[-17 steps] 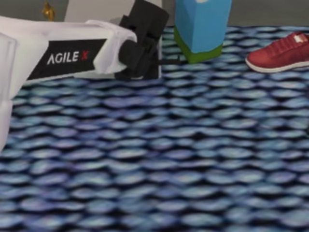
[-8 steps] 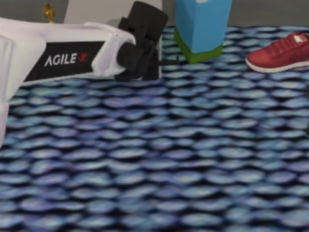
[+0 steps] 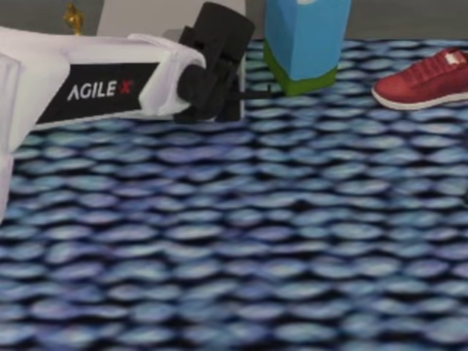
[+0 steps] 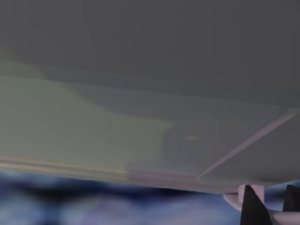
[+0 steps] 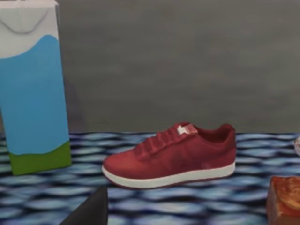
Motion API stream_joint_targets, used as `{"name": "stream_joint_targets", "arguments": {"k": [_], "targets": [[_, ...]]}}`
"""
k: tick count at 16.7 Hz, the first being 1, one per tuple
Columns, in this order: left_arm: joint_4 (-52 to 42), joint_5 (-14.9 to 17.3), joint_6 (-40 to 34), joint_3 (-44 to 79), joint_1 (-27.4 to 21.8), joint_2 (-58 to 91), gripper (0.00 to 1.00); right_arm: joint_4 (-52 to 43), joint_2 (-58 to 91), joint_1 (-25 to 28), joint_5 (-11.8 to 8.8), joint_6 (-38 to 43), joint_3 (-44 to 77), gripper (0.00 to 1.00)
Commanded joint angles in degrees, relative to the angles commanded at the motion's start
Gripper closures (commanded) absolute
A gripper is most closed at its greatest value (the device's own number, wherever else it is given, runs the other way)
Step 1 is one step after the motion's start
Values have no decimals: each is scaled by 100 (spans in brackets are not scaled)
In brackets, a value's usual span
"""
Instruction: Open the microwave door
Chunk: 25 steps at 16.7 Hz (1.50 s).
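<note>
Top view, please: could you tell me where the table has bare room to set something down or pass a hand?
The whole near and middle stretch of the blue-patterned table is bare. The far edge is crowded: the left gripper at the microwave, the blue-and-green carton beside it, then the red shoe far right, with a narrow gap between carton and shoe.
</note>
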Motion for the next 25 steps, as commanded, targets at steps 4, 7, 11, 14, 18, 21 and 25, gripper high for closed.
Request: {"name": "stream_joint_targets", "arguments": {"k": [4, 7, 11, 14, 18, 21, 25], "targets": [[0, 0, 0, 0, 0, 0, 100, 0, 0, 0, 0, 0, 0, 0], [0, 0, 0, 0, 0, 0, 100, 0, 0, 0, 0, 0, 0, 0], [4, 45, -30, 4, -39, 34, 100, 0, 0, 0, 0, 0, 0, 0], [71, 98, 85, -135, -17, -46, 100, 0, 0, 0, 0, 0, 0, 0], [251, 218, 295, -375, 37, -238, 100, 0, 0, 0, 0, 0, 0, 0], [279, 244, 344, -437, 47, -266, 100, 0, 0, 0, 0, 0, 0, 0], [279, 244, 344, -437, 47, -266, 100, 0, 0, 0, 0, 0, 0, 0]]}}
